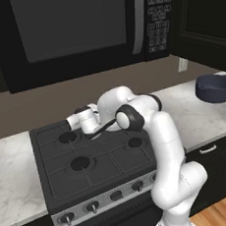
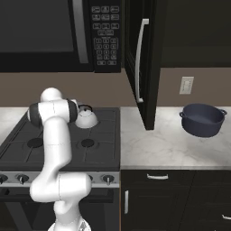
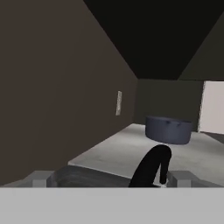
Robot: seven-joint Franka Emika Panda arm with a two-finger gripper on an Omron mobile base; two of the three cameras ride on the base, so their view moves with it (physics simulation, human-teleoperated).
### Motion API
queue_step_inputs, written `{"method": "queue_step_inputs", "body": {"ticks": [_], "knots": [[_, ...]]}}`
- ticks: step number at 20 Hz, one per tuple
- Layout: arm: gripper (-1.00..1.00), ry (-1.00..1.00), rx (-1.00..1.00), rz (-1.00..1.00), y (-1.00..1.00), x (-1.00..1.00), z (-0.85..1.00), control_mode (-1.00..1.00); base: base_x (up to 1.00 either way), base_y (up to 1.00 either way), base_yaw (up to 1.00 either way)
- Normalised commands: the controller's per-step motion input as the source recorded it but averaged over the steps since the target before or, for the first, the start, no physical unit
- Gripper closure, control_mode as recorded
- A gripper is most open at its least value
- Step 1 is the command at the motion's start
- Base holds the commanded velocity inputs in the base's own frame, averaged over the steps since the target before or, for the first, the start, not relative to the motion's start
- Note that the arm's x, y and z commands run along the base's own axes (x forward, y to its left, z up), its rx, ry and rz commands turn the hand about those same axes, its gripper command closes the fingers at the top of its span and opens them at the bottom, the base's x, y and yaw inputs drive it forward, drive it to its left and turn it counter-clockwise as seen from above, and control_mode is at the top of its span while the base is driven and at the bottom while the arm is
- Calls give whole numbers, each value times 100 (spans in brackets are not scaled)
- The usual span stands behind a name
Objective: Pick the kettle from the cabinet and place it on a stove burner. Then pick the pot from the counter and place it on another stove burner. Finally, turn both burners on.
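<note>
White-silver kettle sits on a rear burner of the gas cooktop, just beside the gripper, whose jaws stand wide apart and hold nothing; its black arched handle rises close before the hand camera. Next item, judged: dark blue-grey pot, on the marbled counter past the open cabinet door. Likely rigid, heavier than the kettle, smooth-walled (slip risk). Best hold: pinch the rim wall beside a loop handle
</note>
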Motion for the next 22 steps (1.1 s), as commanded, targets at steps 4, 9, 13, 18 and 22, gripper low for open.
{"method": "queue_step_inputs", "body": {"ticks": [4, 9, 13, 18, 22], "knots": [[-100, -2, 0, 0, 0, -19, -1, -100, 0, 0, 0], [-100, -5, 0, 0, 0, -22, 0, -100, 0, 0, 0], [-100, -7, 0, 0, 0, -19, 0, -100, 0, 0, 0], [-100, -5, 0, 0, 0, -21, 0, -100, 0, 0, 0], [-100, -2, 0, 0, 0, -20, -1, -100, 0, 0, 0]]}}
